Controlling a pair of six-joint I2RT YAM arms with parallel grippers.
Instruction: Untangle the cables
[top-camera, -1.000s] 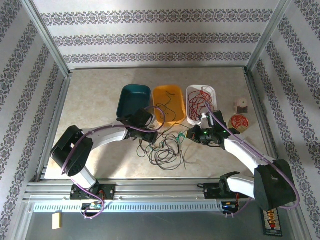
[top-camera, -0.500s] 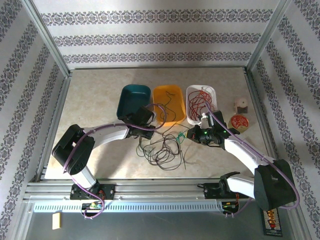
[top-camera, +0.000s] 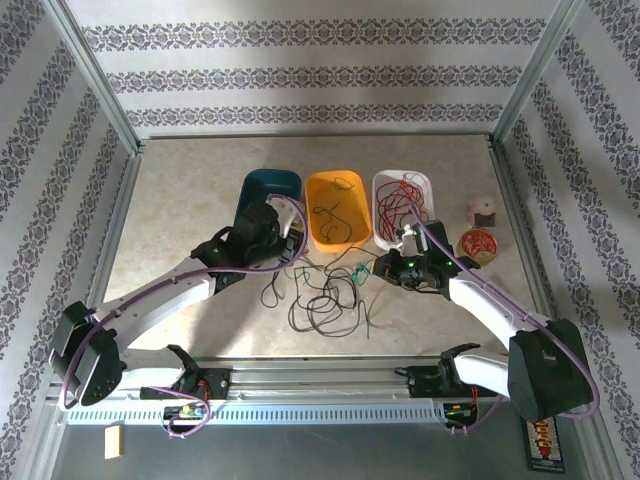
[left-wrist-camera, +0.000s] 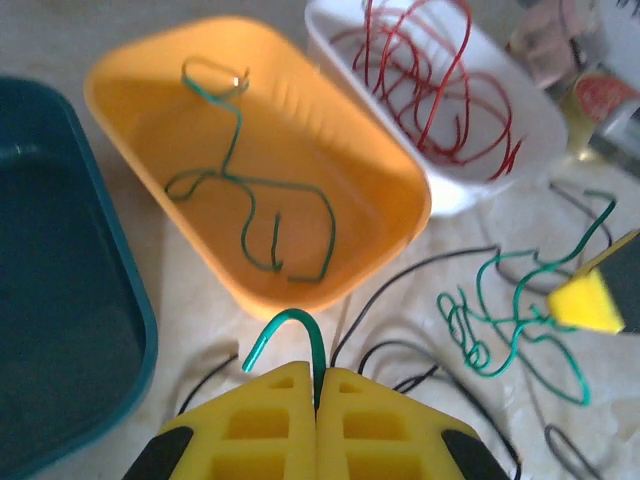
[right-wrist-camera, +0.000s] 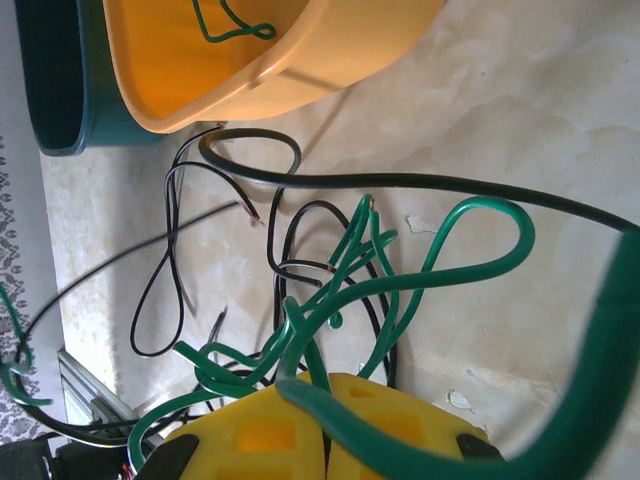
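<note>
The cables lie tangled on the table in front of the bins: black loops (top-camera: 325, 305) with green wire (top-camera: 355, 275) woven through them. My left gripper (top-camera: 292, 250) hovers by the orange bin's near edge. In the left wrist view its gripper (left-wrist-camera: 316, 372) is shut on the hooked end of a green cable (left-wrist-camera: 300, 325). My right gripper (top-camera: 372, 268) sits at the tangle's right side. In the right wrist view this gripper (right-wrist-camera: 325, 388) is shut on a bunch of green cable (right-wrist-camera: 400, 285), and black loops (right-wrist-camera: 230, 160) lie beyond it.
Three bins stand in a row behind the tangle. The teal bin (top-camera: 262, 190) holds nothing, the orange bin (top-camera: 310, 215) holds a green wire (left-wrist-camera: 240, 190), and the white bin (top-camera: 400, 176) holds red wires (left-wrist-camera: 430, 90). A reel of red wire (top-camera: 478, 243) and a small spool (top-camera: 483, 212) sit at the right.
My left gripper shut on a green cable end and rose back toward the bins, its elbow swinging low and left. The black loops shifted slightly. The right arm stayed still.
</note>
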